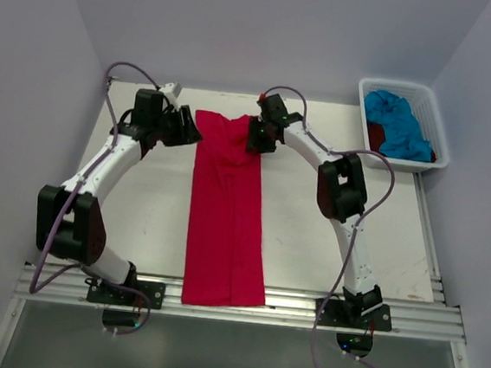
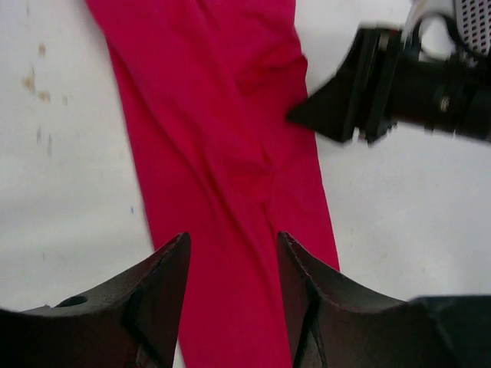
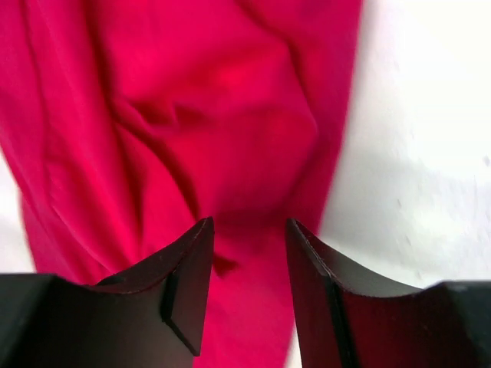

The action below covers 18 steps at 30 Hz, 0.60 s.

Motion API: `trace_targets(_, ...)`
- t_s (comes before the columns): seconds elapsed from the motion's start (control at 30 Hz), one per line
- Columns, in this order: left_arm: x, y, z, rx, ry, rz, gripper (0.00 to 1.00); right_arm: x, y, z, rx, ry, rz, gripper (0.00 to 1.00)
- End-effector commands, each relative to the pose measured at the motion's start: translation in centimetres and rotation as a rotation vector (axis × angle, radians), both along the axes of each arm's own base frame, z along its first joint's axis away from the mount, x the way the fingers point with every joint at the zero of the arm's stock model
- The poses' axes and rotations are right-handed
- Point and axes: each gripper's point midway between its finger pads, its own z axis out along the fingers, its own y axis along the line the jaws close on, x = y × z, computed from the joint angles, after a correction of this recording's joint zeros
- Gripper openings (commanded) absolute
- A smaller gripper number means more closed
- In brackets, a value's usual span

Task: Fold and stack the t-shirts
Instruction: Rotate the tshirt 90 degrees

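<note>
**A:** Where is your red-pink t-shirt (image 1: 224, 225)?

**B:** Down the middle of the bench (image 1: 147, 209). It's folded into one long narrow strip that runs from close to the far edge to the near edge. Its near end lies across the metal rail (image 1: 303, 304) there.

**A:** And your left hand (image 1: 191, 133)?

**B:** It's at the strip's far left corner, just beside the cloth. In the left wrist view its fingers (image 2: 165, 284) are spread, with red cloth showing between the tips, so they pinch nothing.

**A:** The right hand (image 1: 257, 138)?

**B:** It's opposite, on the strip's far right side, over the cloth's edge. In its own view the fingers (image 3: 188, 276) also stand apart over rumpled folds, and the cloth lies below them rather than clamped between them.

**A:** What crowds you up there?

**B:** Each hand has the other just across the width of the strip. The left wrist view shows the right hand's dark tip right at the cloth's edge. Both arms bow outward around the strip.

**A:** Anything else on the bench?

**B:** A white basket (image 1: 441, 138) sits in the far right corner, well apart from the strip. The turquoise t-shirt (image 1: 398, 120) is heaped inside it. The dark red t-shirt (image 1: 374, 134) peeks out beneath that on the left. There are also brownish marks (image 2: 34, 77) on the bench left of the strip.
</note>
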Motion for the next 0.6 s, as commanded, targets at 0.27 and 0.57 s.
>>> trace_targets(0.27, 12.9, -5.5, -4.5, 0.324, -0.083, -0.272, 0.57, -9.3, -8.4, 16.3, -0.039, -0.314, -0.021, 0.49)
trace_targets(0.57, 14.0, -7.5, -9.8, 0.514, -0.058, -0.422, 0.48, -14.9, -11.0, 16.4, -0.035, -0.287, -0.001, 0.5)
